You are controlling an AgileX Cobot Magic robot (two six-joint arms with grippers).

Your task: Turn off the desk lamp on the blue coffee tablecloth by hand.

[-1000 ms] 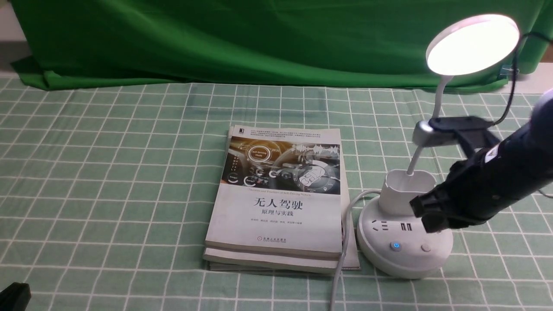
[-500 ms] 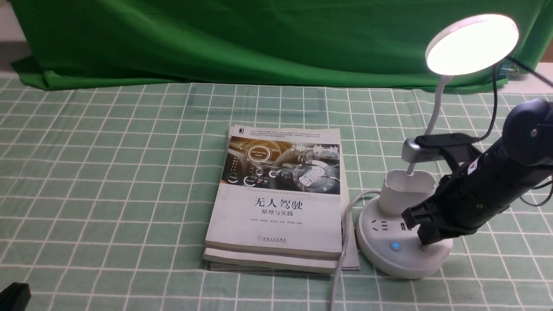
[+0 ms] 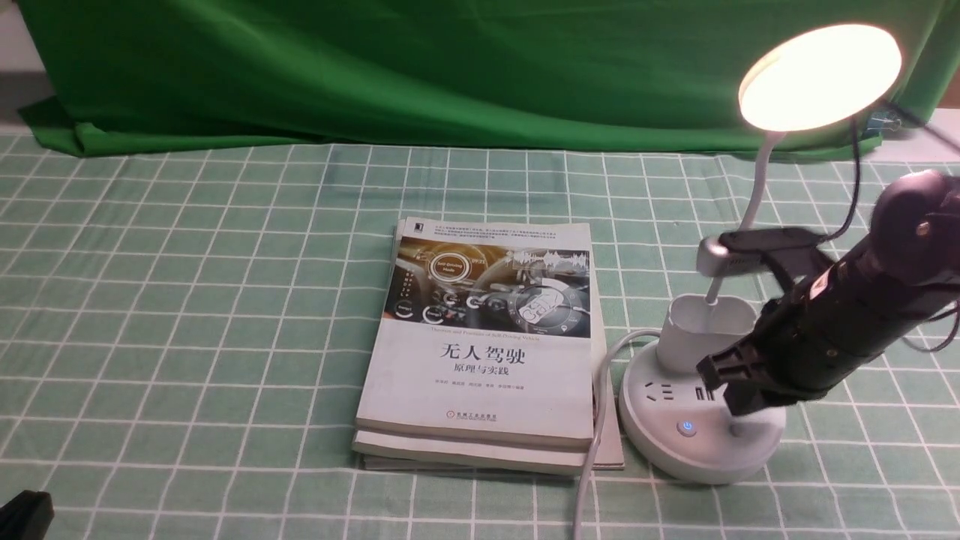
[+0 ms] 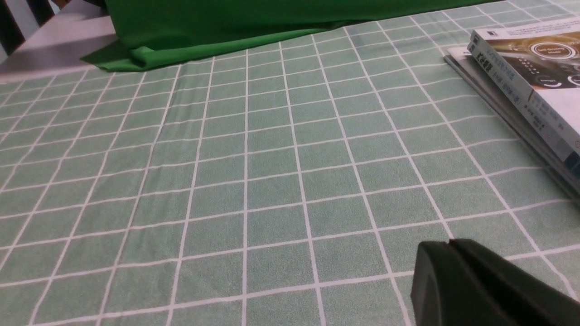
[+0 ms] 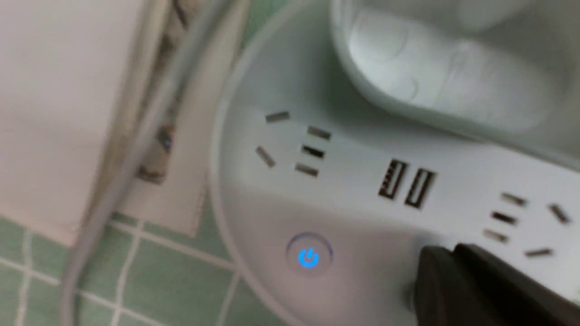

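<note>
The white desk lamp [image 3: 701, 439] stands at the right on the mint grid tablecloth [image 3: 187, 300]. Its disc head [image 3: 819, 75] glows a warm yellow. The base shows sockets, a blue-lit power button [image 3: 686, 427] and a cup holder [image 3: 705, 330]. My right gripper [image 3: 739, 409] is shut, its tip just above the second button on the base, right of the blue one. In the right wrist view the shut tip [image 5: 437, 258] hovers just over the base beside the blue button [image 5: 309, 257]. My left gripper [image 4: 448, 246] is shut and empty above the cloth.
A stack of books [image 3: 480, 345] lies just left of the lamp base, with the lamp's grey cord [image 3: 592, 450] running along it to the front edge. A dark green backdrop cloth [image 3: 420, 67] hangs at the back. The books' edge also shows in the left wrist view [image 4: 521, 86].
My right gripper came down and left to just above the second button on the lamp base. The lamp head's light went from bright white to a warmer yellow.
</note>
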